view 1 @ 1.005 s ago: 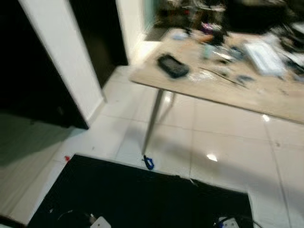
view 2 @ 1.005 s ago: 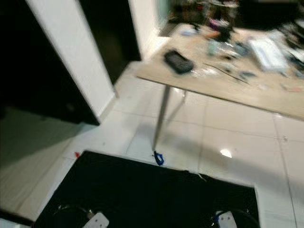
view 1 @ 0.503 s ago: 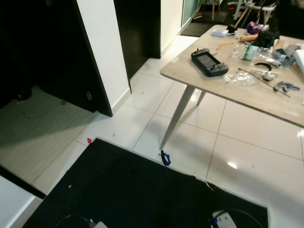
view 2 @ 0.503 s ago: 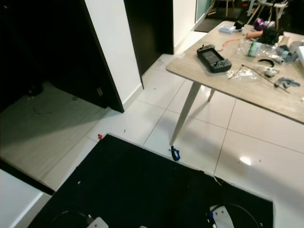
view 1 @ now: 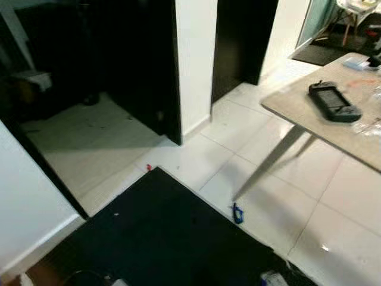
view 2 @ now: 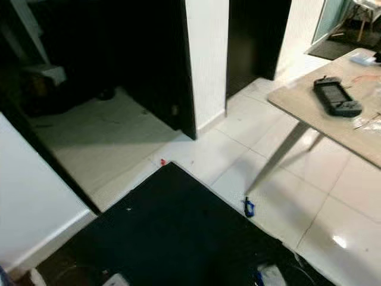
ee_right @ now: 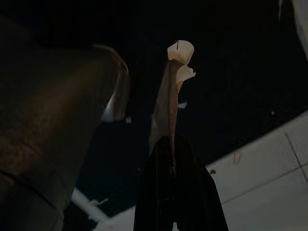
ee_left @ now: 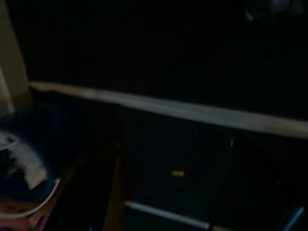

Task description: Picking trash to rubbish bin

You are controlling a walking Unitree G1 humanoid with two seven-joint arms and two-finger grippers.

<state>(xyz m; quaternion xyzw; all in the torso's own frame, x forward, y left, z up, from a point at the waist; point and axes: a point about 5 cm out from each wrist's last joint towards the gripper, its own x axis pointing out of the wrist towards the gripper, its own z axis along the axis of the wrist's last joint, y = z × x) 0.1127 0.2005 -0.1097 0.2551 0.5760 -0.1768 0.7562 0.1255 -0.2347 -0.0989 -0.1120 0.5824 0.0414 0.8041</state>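
Paper scrap (ee_right: 173,91) pinched in closed right hand (ee_right: 172,144), thin grip; could slip while walking. Left hand state: cannot tell, view dark. Blue bin visible at left.

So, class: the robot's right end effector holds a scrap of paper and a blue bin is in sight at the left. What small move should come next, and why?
Probably keep turning toward the blue bin at the left. The right end effector is shut on the crumpled beige paper scrap, while ahead lie a black floor mat, white tiles, a dark doorway and a beige table, with no bin among them.
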